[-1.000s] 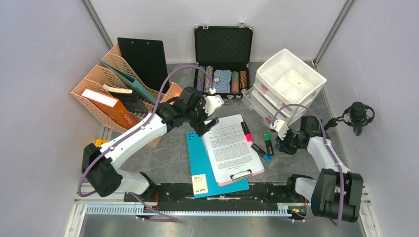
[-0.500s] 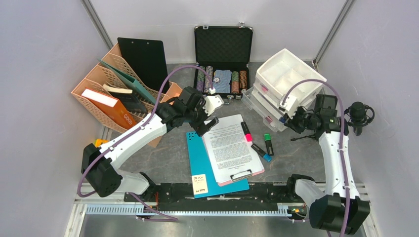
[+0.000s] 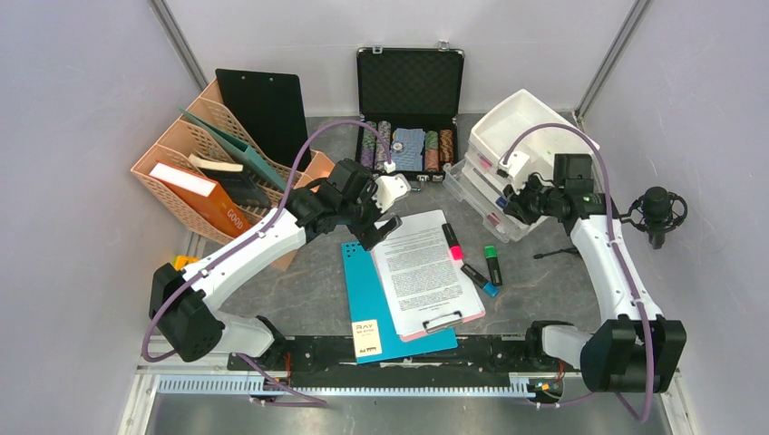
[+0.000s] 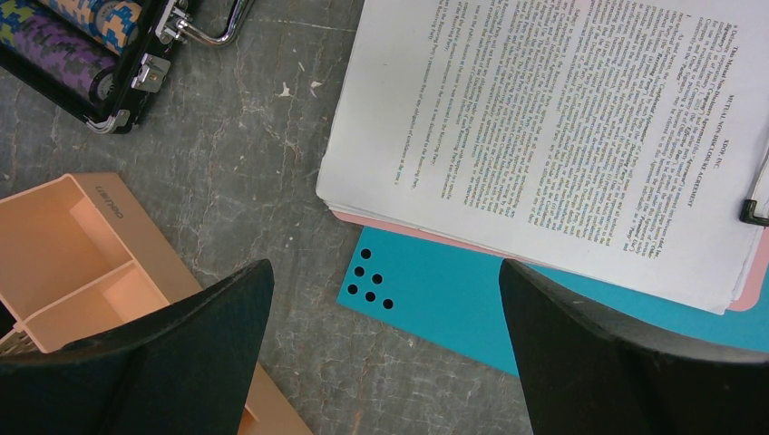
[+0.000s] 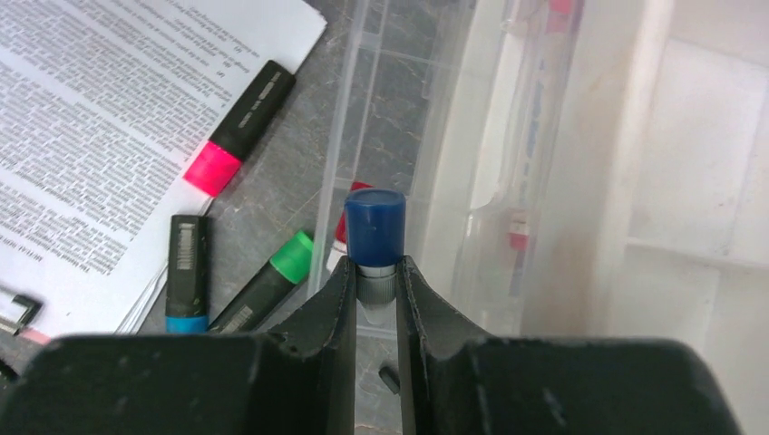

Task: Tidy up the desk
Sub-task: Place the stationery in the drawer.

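The desk is a dark grey mottled top. My right gripper is shut on a blue-capped marker and holds it over the open clear bottom drawer of the white drawer unit. A red-capped marker lies in that drawer. Pink, green and blue highlighters lie on the desk beside a clipboard with printed paper. My left gripper is open and empty above the corner of a teal folder.
A peach file organiser with books stands at the back left. An open black case with poker chips is at the back middle. A microphone stands at the right. The organiser stands left of my left gripper.
My right arm rose from the desk near the highlighters and moved back to the drawer unit, carrying the blue-capped marker. The left arm has not moved.
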### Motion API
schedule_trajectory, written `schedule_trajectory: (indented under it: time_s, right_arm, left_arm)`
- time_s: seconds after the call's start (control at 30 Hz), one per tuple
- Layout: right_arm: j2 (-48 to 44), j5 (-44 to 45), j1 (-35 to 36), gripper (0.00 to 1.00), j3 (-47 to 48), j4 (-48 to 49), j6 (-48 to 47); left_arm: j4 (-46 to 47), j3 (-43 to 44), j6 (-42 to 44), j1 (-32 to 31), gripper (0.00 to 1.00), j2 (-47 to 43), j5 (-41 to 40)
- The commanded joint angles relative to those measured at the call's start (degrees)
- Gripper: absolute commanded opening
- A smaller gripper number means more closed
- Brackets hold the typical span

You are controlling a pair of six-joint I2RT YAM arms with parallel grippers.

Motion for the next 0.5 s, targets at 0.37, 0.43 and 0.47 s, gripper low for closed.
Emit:
schedule_trajectory:
  time_s: [0.37, 0.43, 0.47]
  right_arm:
    - [2.84, 6.73, 0.91, 0.43, 1.56, 7.71, 5.26]
    - [1.88, 5.82, 0.97, 0.48, 2.21, 7.04, 5.52]
    - [1.33, 5.30, 0.96, 0.50, 2.59, 6.69, 5.69]
  left_arm:
    - [1.66, 0.59, -1.25, 0.12, 1.00, -2.19, 1.18]
    - [1.72, 0.60, -1.27, 0.12, 1.00, -2.30, 1.18]
    - [1.68, 0.62, -1.33, 0.12, 1.00, -2.23, 1.25]
